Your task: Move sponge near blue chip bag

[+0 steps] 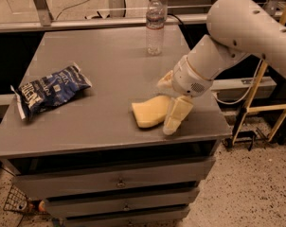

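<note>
Camera view: we see our tool [165, 105], jaws spread, astride the right end of the sponge [147, 112] near the tabletop [110, 65] front-right corner; the blue chip bag [50, 90] lies well leftward.

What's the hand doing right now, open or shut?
Hand: open, straddling the right end of the sponge, not yet closed on it.

chip bag [50, 90] left, sponge [150, 111] right — claw [166, 105] at its right end, bottle [155, 25] behind
</note>
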Robot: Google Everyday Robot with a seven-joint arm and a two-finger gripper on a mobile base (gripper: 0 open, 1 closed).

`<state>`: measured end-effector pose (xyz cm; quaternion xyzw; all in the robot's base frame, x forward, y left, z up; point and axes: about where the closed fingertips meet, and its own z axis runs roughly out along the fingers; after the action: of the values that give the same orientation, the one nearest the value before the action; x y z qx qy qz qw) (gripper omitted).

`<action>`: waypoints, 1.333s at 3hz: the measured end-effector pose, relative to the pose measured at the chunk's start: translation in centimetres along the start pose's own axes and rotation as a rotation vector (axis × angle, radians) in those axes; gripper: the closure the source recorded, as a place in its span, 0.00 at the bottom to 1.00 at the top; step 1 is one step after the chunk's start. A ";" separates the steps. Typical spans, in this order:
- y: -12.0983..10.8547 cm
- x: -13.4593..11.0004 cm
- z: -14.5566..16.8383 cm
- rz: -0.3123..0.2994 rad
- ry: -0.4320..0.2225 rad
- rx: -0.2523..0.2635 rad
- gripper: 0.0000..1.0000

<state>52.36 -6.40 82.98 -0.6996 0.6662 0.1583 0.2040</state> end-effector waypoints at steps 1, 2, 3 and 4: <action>-0.3 0.2 0.5 -0.005 0.008 -0.003 0.35; -0.5 -0.1 0.4 -0.014 0.007 0.007 0.58; -1.5 -1.2 -1.3 -0.032 -0.017 0.064 0.82; -3.4 -3.1 -4.8 -0.066 -0.044 0.155 1.00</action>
<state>55.27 -5.99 88.92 -0.6998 0.6483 0.1149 0.2772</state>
